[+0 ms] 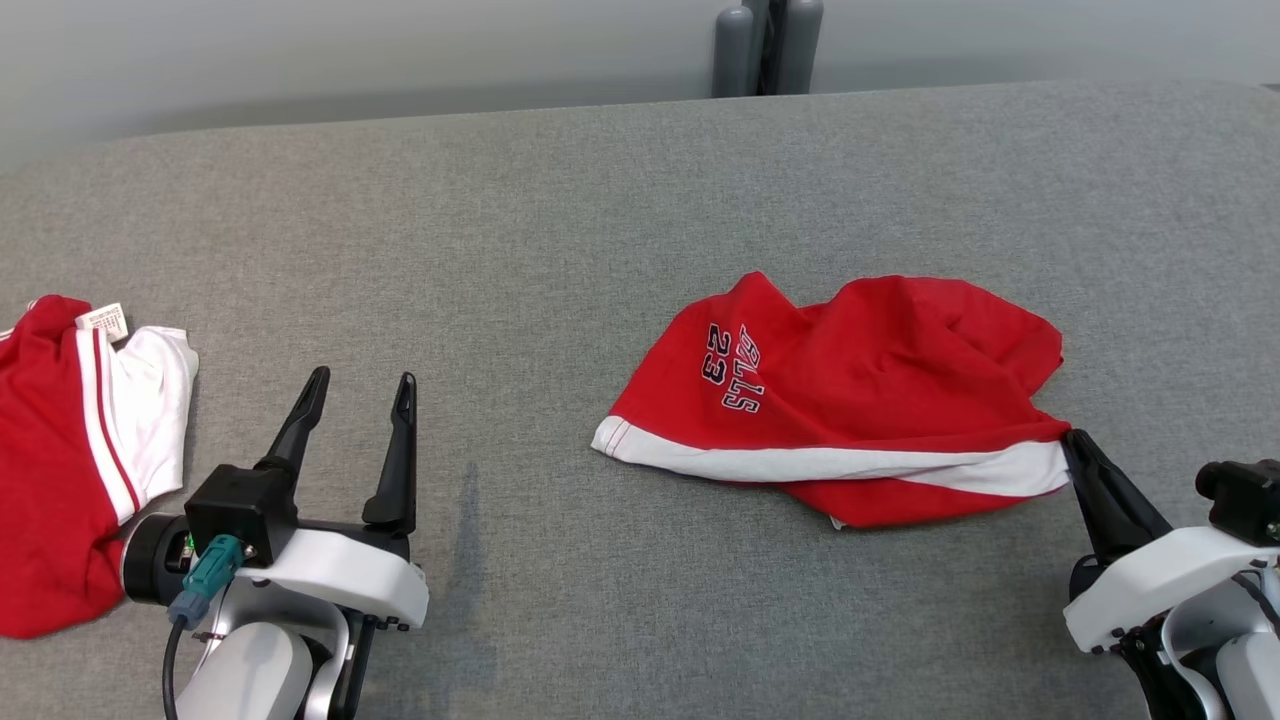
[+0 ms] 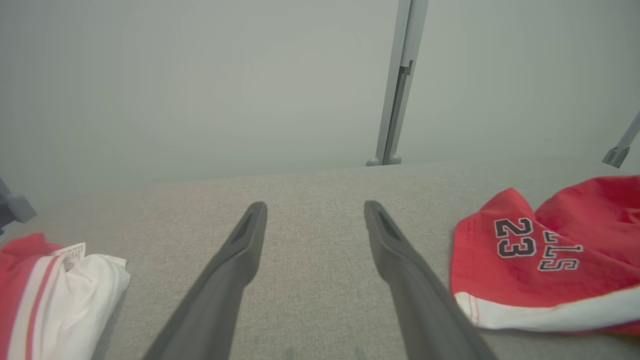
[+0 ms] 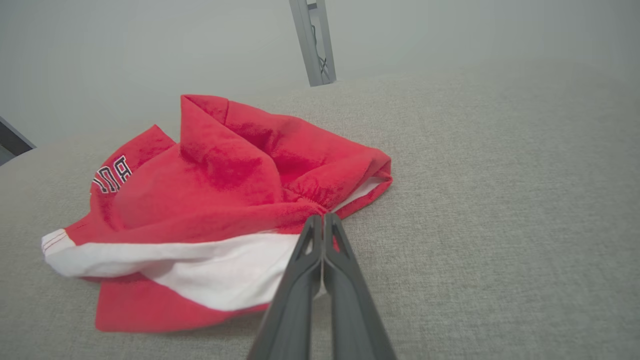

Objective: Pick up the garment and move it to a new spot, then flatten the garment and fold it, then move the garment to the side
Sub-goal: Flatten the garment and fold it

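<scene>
Two red garments on the big grey table [image 1: 560,200]. The one that matters, the red shorts [image 1: 860,390], sits crumpled right of centre with its white band along the near edge. A second garment [image 1: 60,460] is heaped at the left edge.

The left gripper [image 1: 360,385] is spread wide over bare table between the two, touching nothing. The right gripper [image 1: 1075,440] has its fingers pressed together on the shorts' near right corner. It's pinching the white band, I think, though how much cloth it's caught is hard to tell.

That's my worry: a thin nip could slip on the lift, or grab just one layer.

The right wrist view shows a fold standing up on the far side, which the head view flattens out.
</scene>
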Motion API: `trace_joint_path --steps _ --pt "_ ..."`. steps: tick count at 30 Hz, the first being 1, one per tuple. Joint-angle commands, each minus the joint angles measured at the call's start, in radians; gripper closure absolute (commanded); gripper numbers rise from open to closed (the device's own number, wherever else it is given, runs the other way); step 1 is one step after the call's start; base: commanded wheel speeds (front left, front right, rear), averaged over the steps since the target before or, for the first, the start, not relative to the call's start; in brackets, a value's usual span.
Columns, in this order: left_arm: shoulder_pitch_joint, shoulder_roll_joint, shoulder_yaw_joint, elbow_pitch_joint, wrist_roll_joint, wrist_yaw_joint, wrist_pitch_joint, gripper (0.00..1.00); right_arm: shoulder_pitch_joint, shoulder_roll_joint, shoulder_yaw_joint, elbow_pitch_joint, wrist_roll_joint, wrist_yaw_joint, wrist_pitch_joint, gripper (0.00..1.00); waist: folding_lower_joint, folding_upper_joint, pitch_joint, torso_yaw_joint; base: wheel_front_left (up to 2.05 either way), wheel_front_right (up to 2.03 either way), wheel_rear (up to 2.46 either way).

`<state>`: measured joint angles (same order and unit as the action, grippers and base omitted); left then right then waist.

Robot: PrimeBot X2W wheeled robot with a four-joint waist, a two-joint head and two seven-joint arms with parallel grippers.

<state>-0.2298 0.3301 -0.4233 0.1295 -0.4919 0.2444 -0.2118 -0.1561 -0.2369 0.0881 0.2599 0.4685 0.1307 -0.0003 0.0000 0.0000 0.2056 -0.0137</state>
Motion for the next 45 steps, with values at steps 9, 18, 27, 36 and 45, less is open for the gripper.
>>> trace_joint_path --steps 9,18,27,36,45 --pt "0.013 0.011 0.010 -0.006 -0.008 0.012 -0.009 0.00 -0.009 -0.014 -0.020 0.038 -0.035 0.000 -0.103 0.00 0.0000 0.0000 -0.014 0.000 0.00 0.00 0.00" --pt "0.034 0.026 0.021 -0.021 -0.008 0.030 -0.014 0.00 0.018 0.061 -0.139 -0.150 -0.206 0.000 -0.148 0.00 0.0000 0.0000 -0.048 -0.014 0.00 0.00 0.00" --pt "0.073 0.035 0.010 -0.046 -0.008 0.044 -0.005 0.00 0.093 0.128 -0.126 -0.298 -0.282 0.000 -0.076 0.00 0.0000 0.0000 -0.092 -0.004 0.00 0.00 0.00" --pt "0.093 0.040 0.000 -0.060 -0.011 0.049 0.004 0.00 0.125 0.141 -0.124 -0.317 -0.268 0.000 -0.053 0.00 0.0000 0.0000 -0.104 -0.002 0.00 0.00 0.00" --pt "0.089 0.046 -0.011 -0.070 -0.009 0.049 0.011 0.00 0.122 0.137 -0.118 -0.312 -0.258 0.000 -0.045 0.00 0.0000 0.0000 -0.106 -0.001 0.00 0.00 0.00"
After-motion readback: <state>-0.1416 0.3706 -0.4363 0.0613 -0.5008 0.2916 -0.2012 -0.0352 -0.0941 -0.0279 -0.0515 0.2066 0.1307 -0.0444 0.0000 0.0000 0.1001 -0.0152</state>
